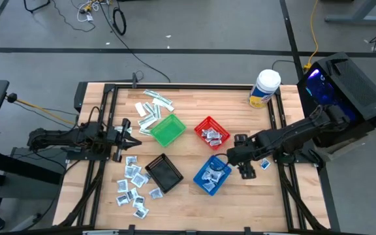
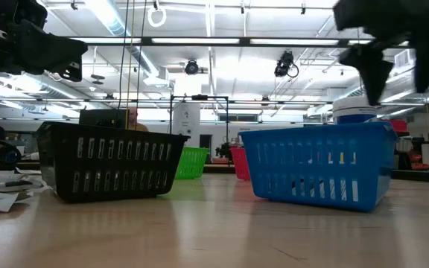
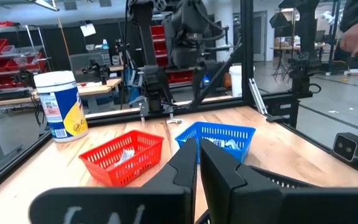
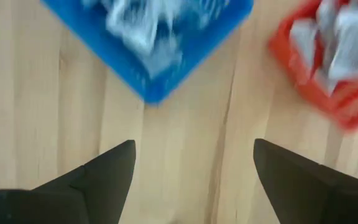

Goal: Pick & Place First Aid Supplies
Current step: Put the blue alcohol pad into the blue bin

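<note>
Four square baskets stand on the wooden bench (image 1: 240, 202). The red basket (image 1: 212, 132) holds a few white-and-blue packets, and the blue basket (image 1: 212, 175) just below it in the high view holds several more. The green basket (image 1: 167, 129) and the black basket (image 1: 164, 173) show nothing inside from above.

Many more packets (image 1: 132, 186) lie loose on the bench beside the black basket, on the left arm's side, and a scatter of longer pale strips (image 1: 152, 108) lies near the green basket toward the far edge. One lone packet (image 1: 265, 164) rests by the right arm. A white-lidded tub (image 1: 264, 89) with a yellow label stands at the far right corner.

The right hand (image 1: 234, 155) hovers to the right of the red and blue baskets, its fingers (image 4: 101, 174) spread wide with nothing between them. The left hand (image 1: 136, 132) waits beside the green basket, fingers pressed together and empty.

Beyond the bench, a workshop with ceiling lights, red storage bins and a person at the edge.
</note>
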Controlling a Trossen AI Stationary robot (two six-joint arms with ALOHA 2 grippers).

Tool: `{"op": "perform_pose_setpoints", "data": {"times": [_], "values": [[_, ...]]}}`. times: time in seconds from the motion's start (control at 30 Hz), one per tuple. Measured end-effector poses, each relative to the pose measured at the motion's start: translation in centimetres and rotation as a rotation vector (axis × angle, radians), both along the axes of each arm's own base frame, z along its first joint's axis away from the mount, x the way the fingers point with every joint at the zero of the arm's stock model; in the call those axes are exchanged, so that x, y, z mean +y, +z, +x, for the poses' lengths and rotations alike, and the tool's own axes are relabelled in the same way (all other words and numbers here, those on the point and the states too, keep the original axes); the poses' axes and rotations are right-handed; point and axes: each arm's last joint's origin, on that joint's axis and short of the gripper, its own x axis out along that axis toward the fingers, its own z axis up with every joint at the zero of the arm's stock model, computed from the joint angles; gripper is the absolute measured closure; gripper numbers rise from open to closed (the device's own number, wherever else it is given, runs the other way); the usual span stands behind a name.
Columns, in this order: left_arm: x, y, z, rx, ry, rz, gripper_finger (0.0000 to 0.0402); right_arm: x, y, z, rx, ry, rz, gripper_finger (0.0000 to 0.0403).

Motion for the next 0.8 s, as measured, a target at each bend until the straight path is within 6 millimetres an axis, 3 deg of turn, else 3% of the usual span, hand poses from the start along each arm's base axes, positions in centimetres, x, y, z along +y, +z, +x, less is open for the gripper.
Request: {"op": "perform_pose_setpoints", "data": {"times": [0.2,0.4,0.8], "values": [[0.0,0.0,0.0,-0.001,0.0,0.0,0.0376,-0.2,-0.5,-1.1,0.163,-0.039,-0.001,0.0076],[0.0,0.0,0.0,0.0,0.0,0.0,0.0376,-0.2,-1.0,-1.1,0.2,-0.058,0.001,0.0075],[0.0,0.0,0.0,0.001,0.0,0.0,0.0376,-0.9,-5.2,-3.6,0.414,-0.105,0.009,0.0075]]}}
